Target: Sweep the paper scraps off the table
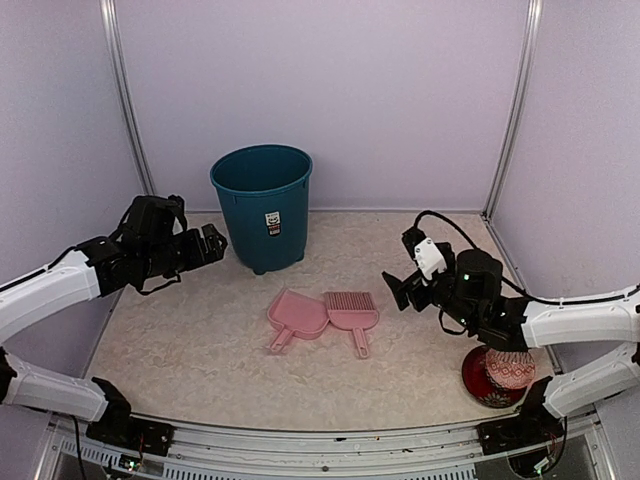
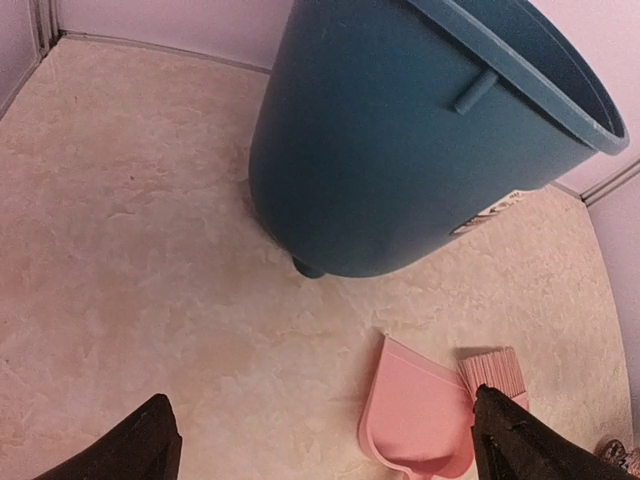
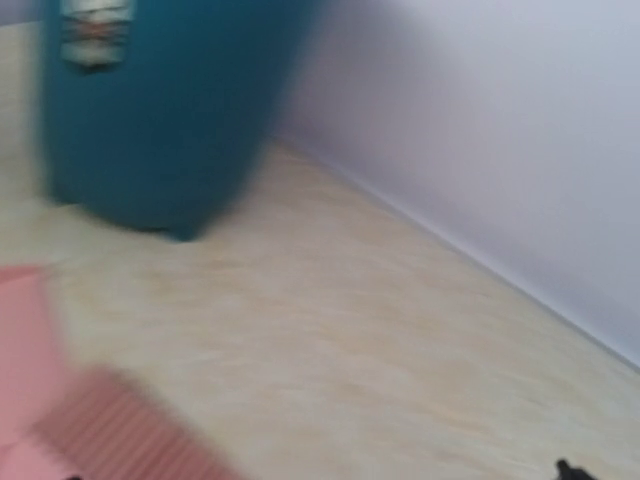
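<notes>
Closest to me is the metal front edge of the wide beige marbled table (image 1: 190, 350), with both arm bases bolted along it. My landmark is the round teal plastic bin (image 1: 262, 205), upright at the back of the table, with a white label (image 1: 273, 222) on its front wall.

In front of the bin, toward me, the pale pink plastic dustpan (image 1: 297, 316) and the pale pink plastic brush (image 1: 353, 312) lie flat and touching. Their handles point my way, with the dustpan on the left.

The left gripper (image 1: 213, 243) hovers just left of the bin, jaws spread wide and empty; its wrist view shows a dark fingertip (image 2: 130, 445) at each lower corner. The right gripper (image 1: 397, 288) hangs right of the bin and nearer me, apart from the brush. Its wrist view is blurred, but the fingers look parted and empty.

Well right of the bin and close to me, a red patterned ball (image 1: 508, 368) sits on a dark red dish (image 1: 475, 380) under the right arm.

No view shows me where the paper scraps lie; the bin's bottom is hidden.
</notes>
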Tool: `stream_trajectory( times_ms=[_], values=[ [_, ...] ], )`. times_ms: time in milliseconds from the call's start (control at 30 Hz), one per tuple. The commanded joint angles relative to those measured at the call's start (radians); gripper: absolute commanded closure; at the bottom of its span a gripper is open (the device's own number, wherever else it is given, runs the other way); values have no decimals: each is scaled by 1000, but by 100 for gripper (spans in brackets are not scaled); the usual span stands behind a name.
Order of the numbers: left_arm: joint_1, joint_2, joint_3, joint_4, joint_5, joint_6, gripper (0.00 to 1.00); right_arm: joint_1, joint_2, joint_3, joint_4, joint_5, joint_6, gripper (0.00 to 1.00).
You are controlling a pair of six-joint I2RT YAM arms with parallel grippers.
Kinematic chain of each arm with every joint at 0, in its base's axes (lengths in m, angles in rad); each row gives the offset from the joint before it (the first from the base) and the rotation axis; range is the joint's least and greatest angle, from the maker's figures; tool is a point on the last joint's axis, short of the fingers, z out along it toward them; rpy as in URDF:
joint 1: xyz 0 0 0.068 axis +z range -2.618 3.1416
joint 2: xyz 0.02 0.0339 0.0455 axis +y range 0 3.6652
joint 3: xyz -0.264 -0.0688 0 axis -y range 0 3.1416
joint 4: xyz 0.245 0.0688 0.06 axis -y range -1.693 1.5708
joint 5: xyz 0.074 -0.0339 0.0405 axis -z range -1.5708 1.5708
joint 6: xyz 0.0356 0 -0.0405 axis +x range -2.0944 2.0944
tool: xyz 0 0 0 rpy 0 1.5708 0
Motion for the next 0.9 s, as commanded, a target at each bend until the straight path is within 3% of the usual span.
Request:
stream_trajectory(
  times_ms=[0, 300, 500, 700, 867],
  values=[
    [47, -44, -1, 2, -59, 73, 1, -105, -78, -28, -40, 74, 67, 0],
    [125, -116, -69, 187, -141, 177, 1, -339, -168, -103, -22, 68, 82, 0],
    [134, -162, -191, 373, -228, 357, 1, -501, -188, -200, 88, -8, 53, 0],
    [220, -110, -245, 472, -282, 423, 2, -636, -95, -304, 376, -90, 57, 0],
    [340, -56, -304, 588, -125, 427, 2, -673, 55, -321, 560, -119, 22, 0]
  ],
)
